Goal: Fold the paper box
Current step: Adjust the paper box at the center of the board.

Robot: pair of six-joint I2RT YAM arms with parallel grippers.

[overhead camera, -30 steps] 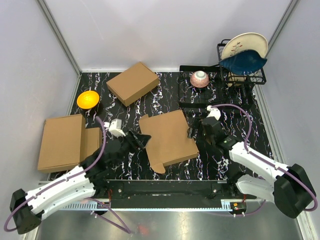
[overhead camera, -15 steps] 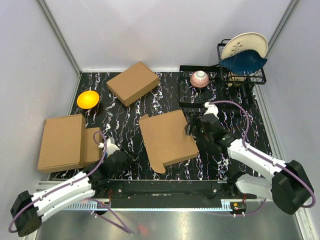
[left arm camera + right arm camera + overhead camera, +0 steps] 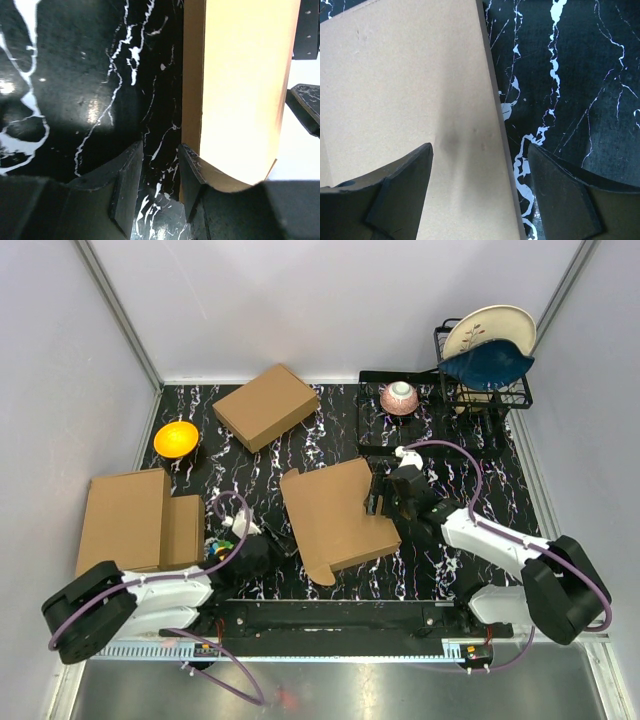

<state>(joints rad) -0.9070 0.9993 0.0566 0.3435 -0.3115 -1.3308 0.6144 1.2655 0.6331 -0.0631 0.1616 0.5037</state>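
Note:
The paper box (image 3: 330,515) lies flat in the middle of the black marble table, a shallow tan box with a notch at its far left corner and a tab at its near left corner. My left gripper (image 3: 264,544) is low beside its left edge. In the left wrist view the left gripper (image 3: 160,150) is narrowly open over bare table, its right finger (image 3: 192,170) against the paper box (image 3: 240,90) edge. My right gripper (image 3: 378,498) is wide open astride the right edge. In the right wrist view the right gripper (image 3: 480,147) has one finger over the paper box (image 3: 405,90) and the other over the table.
A compact brown box (image 3: 265,407) sits at the back, an orange bowl (image 3: 176,438) at the back left, and a flat cardboard piece (image 3: 128,525) at the left. A small bowl (image 3: 400,398) and a wire dish rack (image 3: 485,375) holding plates stand at the back right.
The left arm drew back toward the near left, then came in low at the box's left edge with narrower jaws. The right gripper slid left onto the box's right edge.

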